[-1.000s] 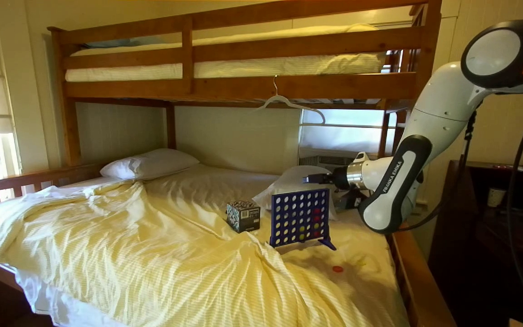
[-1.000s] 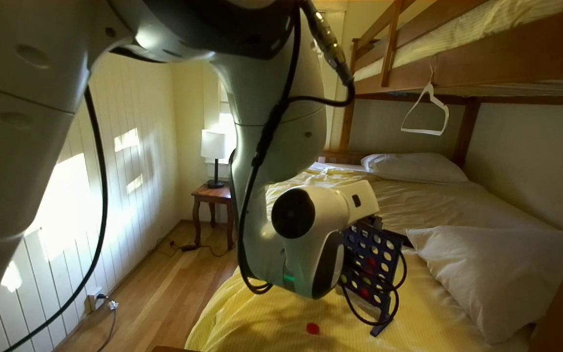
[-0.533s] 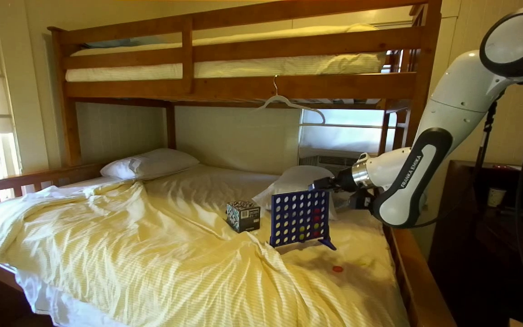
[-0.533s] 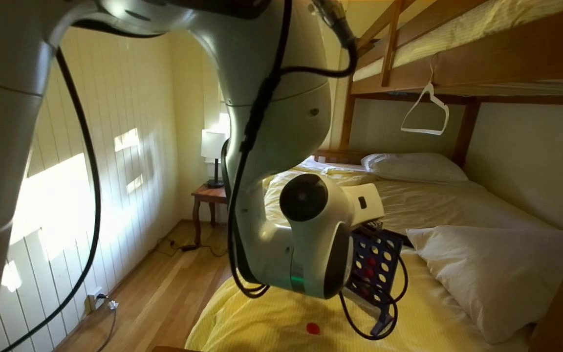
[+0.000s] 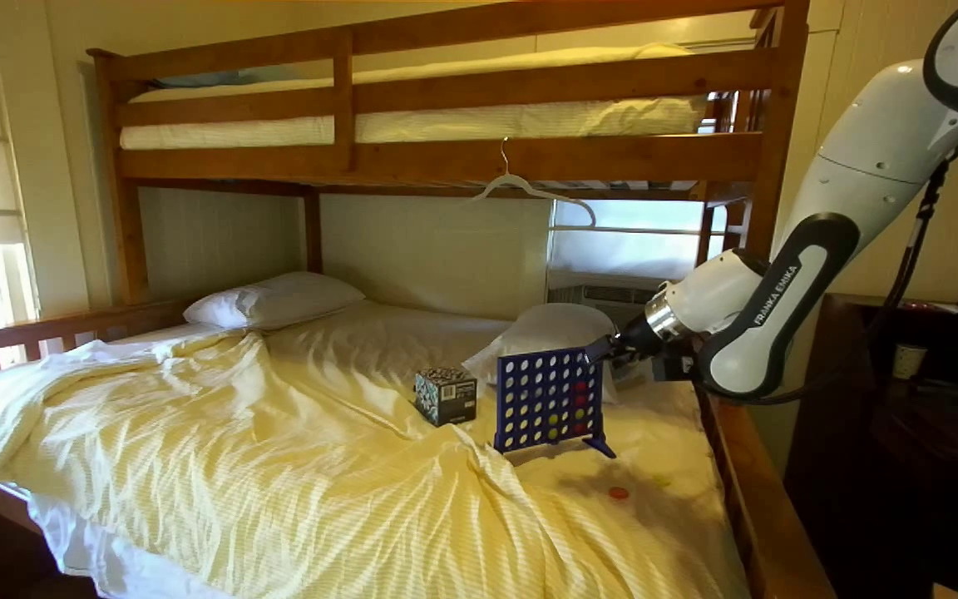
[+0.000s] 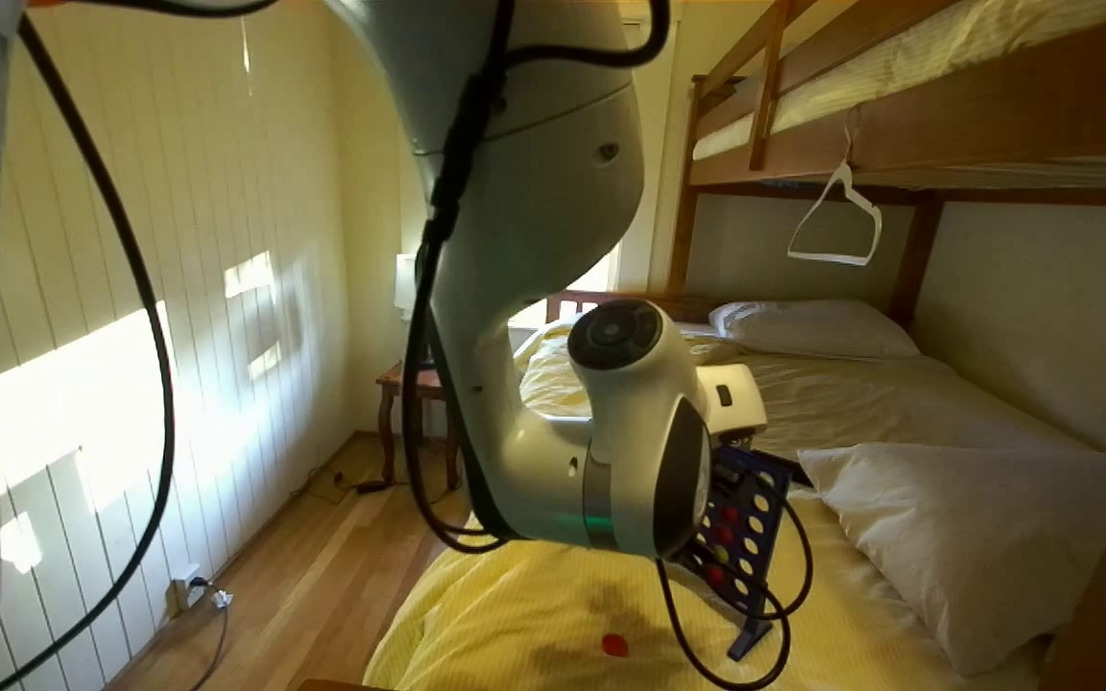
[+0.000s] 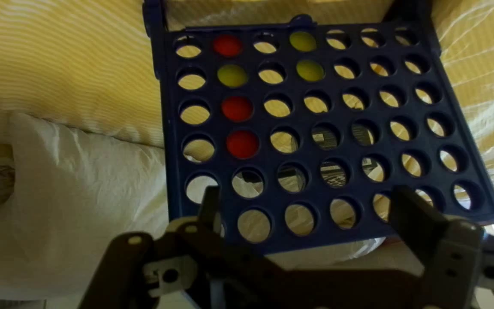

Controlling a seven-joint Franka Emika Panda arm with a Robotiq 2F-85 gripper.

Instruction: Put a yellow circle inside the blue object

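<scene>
"Exterior view, right of frame: the arm point(image 5: 782, 287) reads FRANKA EMIKA. Print on the dark box point(image 5: 447, 398), mid-frame, is too small to read."

"And the claw point(image 7: 306, 201)?"

"Wrist view: bottom of frame, fingers point(image 7: 416, 223) wide apart. The blue grid point(image 7: 340, 118) fills the middle beyond them, three yellow discs point(image 7: 310, 70) in it up top. Touching? Can't tell."
</scene>
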